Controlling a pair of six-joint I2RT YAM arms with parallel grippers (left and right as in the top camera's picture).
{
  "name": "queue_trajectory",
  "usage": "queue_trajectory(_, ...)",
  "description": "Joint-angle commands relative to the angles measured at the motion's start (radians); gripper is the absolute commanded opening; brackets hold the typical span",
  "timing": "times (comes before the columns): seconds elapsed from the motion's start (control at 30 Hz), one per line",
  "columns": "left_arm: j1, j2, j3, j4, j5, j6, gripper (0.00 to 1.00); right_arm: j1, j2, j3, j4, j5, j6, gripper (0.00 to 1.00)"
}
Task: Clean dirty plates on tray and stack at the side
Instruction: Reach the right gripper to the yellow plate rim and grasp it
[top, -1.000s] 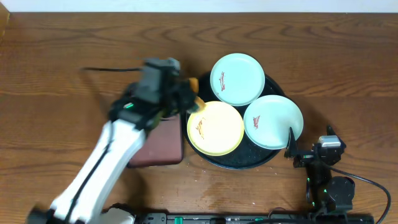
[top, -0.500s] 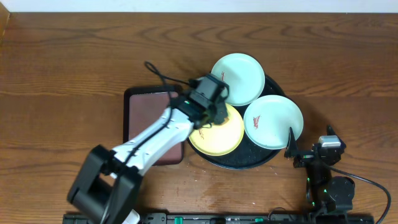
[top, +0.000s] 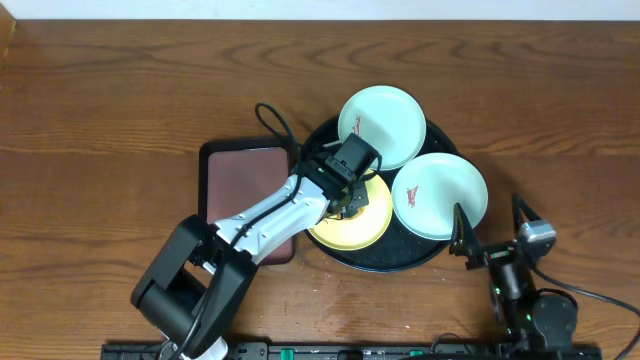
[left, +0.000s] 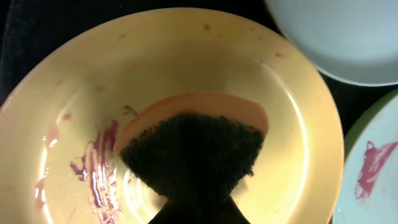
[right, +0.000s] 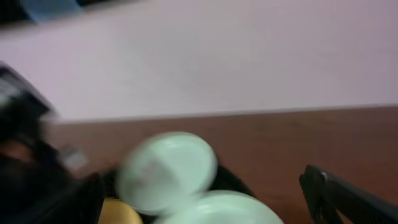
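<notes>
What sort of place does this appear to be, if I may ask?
Probably a robot lab bench, not a kitchen: robot arms at a wooden table, plain wall, smeared plates on a black tray.

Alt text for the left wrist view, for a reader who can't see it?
A sponge, orange with a dark scouring face, sits on the yellow plate, which has reddish smears on its left side. The upper mint-blue plate and the red-smeared lower mint-blue plate cut in at the right edge; the black tray shows top left.
</notes>
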Motion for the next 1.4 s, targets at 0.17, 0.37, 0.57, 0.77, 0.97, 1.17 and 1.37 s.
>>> queue_trajectory(0.17,0.004,0.004,-0.002,-0.019,-0.026,0.044,0.07,0.005,0.057,0.175,-0.006,-0.166,0.02,0.99)
queue_trajectory(0.37,0.004,0.004,-0.002,-0.019,-0.026,0.044,0.08,-0.002,0.439,0.623,-0.519,-0.151,-0.249,0.99)
queue_trajectory(0.57,0.004,0.004,-0.002,-0.019,-0.027,0.045,0.08,-0.003,0.914,1.054,-0.853,-0.371,-0.338,0.99)
queue_trajectory(0.77,0.004,0.004,-0.002,-0.019,-0.027,0.048,0.08,-0.003,1.204,1.215,-0.843,-0.489,-0.323,0.99)
queue_trajectory(0.97,0.004,0.004,-0.002,-0.019,-0.028,0.048,0.08,-0.003,1.387,1.215,-0.785,-0.415,-0.348,0.37)
queue_trajectory(1.17,0.004,0.004,-0.002,-0.011,-0.028,0.048,0.08,0.041,1.559,1.215,-0.78,-0.415,-0.35,0.3)
queue_trajectory(1.37,0.004,0.004,-0.002,-0.009,-0.028,0.048,0.07,0.148,1.716,1.215,-0.763,-0.405,-0.349,0.27)
